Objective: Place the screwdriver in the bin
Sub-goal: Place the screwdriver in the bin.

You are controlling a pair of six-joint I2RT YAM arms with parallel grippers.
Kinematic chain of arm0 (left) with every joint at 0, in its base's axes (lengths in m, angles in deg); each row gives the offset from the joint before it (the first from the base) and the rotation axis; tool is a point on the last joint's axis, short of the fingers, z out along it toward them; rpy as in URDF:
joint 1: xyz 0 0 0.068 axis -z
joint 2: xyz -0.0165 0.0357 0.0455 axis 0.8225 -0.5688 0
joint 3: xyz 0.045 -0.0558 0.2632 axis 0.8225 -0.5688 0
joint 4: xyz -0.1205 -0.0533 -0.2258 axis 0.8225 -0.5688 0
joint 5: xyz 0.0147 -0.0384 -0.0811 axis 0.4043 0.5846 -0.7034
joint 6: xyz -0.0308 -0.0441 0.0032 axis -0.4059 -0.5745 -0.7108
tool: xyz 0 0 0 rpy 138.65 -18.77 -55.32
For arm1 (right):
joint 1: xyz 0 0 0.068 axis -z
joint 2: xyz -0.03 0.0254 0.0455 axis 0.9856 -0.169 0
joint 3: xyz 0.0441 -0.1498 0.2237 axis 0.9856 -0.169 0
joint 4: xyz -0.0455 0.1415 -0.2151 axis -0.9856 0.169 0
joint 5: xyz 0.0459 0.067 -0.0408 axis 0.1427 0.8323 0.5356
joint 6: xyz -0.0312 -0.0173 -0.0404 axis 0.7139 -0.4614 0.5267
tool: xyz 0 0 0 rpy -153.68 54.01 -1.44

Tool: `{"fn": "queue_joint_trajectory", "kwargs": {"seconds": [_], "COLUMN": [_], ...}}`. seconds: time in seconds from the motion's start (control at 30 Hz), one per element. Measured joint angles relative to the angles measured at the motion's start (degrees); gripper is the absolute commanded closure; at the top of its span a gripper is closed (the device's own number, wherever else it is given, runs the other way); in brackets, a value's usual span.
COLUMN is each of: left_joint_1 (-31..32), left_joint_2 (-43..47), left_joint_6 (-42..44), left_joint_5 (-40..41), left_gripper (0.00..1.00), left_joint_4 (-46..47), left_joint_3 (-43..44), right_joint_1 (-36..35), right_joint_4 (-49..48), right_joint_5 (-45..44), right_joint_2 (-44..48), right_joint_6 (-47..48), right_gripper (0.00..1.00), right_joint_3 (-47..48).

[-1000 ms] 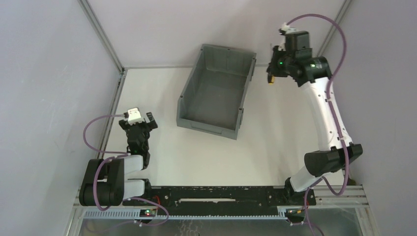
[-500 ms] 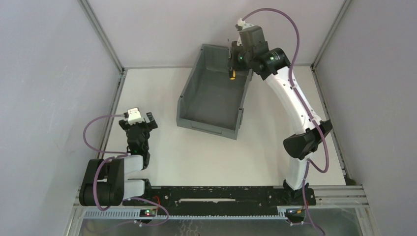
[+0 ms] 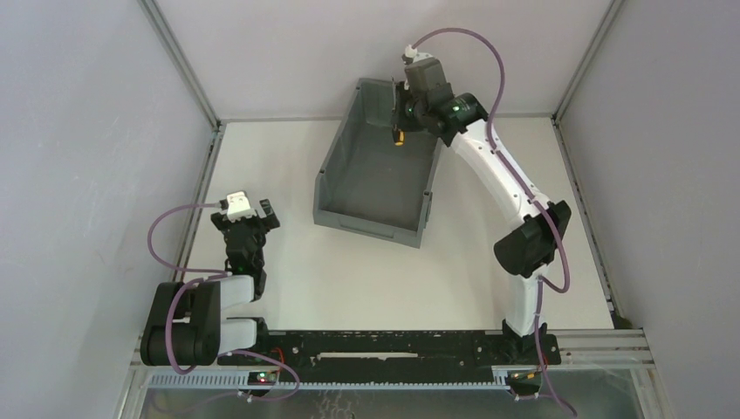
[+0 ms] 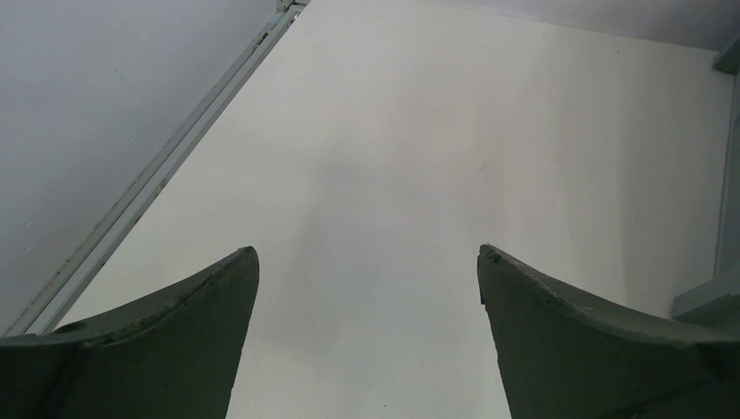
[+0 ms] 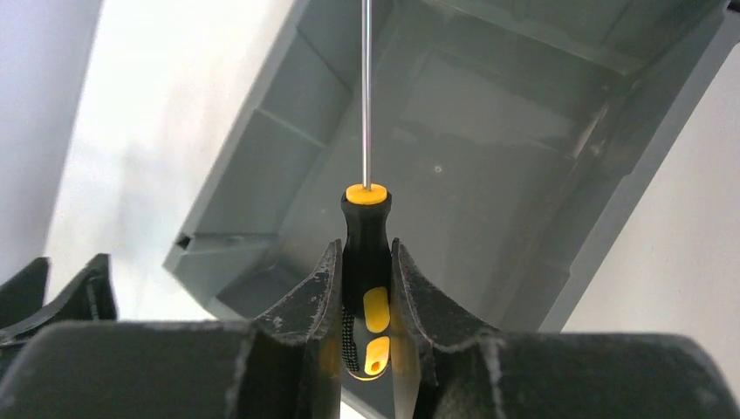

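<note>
The grey ribbed bin (image 3: 375, 170) stands at the back middle of the table; its inside fills the right wrist view (image 5: 489, 148). My right gripper (image 3: 399, 133) hangs over the bin's far end, shut on the screwdriver (image 3: 398, 137). In the right wrist view the fingers clamp its black-and-yellow handle (image 5: 366, 253), and the thin metal shaft (image 5: 366, 87) points away over the bin floor. My left gripper (image 3: 247, 220) rests low at the left, open and empty, its fingers (image 4: 192, 323) wide apart over bare table.
Grey walls with metal frame rails close in the table on the left, back and right. The bin's corner shows at the right edge of the left wrist view (image 4: 711, 301). The arm bases sit on a black rail (image 3: 375, 345) at the near edge.
My right arm has swung left from the table's back right corner, carrying the screwdriver over the bin's far end. The left arm has not moved.
</note>
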Motion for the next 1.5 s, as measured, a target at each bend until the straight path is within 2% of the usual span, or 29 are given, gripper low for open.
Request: {"fn": "queue_joint_trajectory", "kwargs": {"seconds": [0.3,0.93,1.2,1.47,1.5], "left_joint_1": [0.0,0.0,0.0,0.0,0.0], "left_joint_2": [0.0,0.0,0.0,0.0,0.0], "left_joint_6": [0.0,0.0,0.0,0.0,0.0], "left_joint_5": [0.0,0.0,0.0,0.0,0.0], "left_gripper": [0.0,0.0,0.0,0.0,0.0], "left_joint_4": [0.0,0.0,0.0,0.0,0.0], "left_joint_3": [0.0,0.0,0.0,0.0,0.0], "right_joint_1": [0.0,-0.5,-0.6,-0.6,-0.6], "right_joint_4": [-6.0,-9.8,-10.2,-10.6,-10.6], "right_joint_5": [-3.0,-6.1,-6.5,-7.3,-7.4], "right_joint_2": [-5.9,-23.9,-26.0,-26.0,-25.9], "right_joint_6": [0.0,0.5,1.2,1.5,1.6], "right_gripper": [0.86,0.81,0.45,0.29,0.24], "right_joint_3": [-10.0,-10.7,-8.7,-8.5,-8.5]}}
